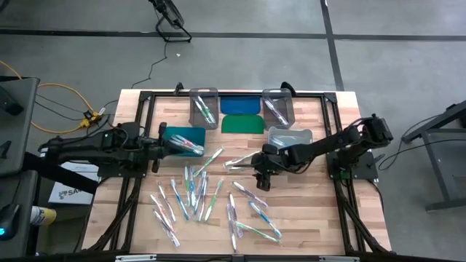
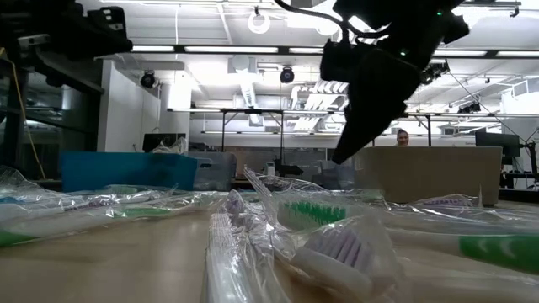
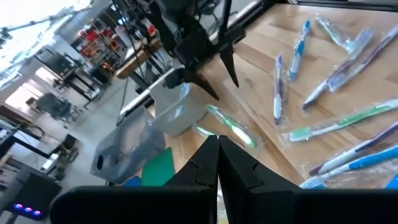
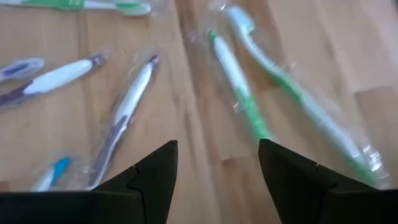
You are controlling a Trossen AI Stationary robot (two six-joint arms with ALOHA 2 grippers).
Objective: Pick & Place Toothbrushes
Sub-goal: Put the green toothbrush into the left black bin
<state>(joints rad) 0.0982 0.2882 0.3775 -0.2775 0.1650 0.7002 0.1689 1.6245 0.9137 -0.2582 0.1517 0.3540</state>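
Note:
Several plastic-wrapped toothbrushes (image 1: 195, 193) lie flat and scattered on the wooden table. My right gripper (image 1: 262, 175) hangs open above the table, fingers slanting down, touching nothing. In the right wrist view its fingers (image 4: 217, 155) stand above a green-and-white toothbrush (image 4: 239, 87), with a second one (image 4: 298, 102) beside it. My left gripper (image 3: 217, 146) is shut on nothing and held level at the table's left, by the teal bin (image 1: 183, 140).
Two clear bins (image 1: 204, 106) (image 1: 277, 106) at the far edge hold toothbrushes, with a blue lid (image 1: 240, 105) and a green lid (image 1: 242, 124) between them. Another clear bin (image 1: 290, 136) sits behind my right gripper. The black frame rails (image 1: 342, 211) border the table.

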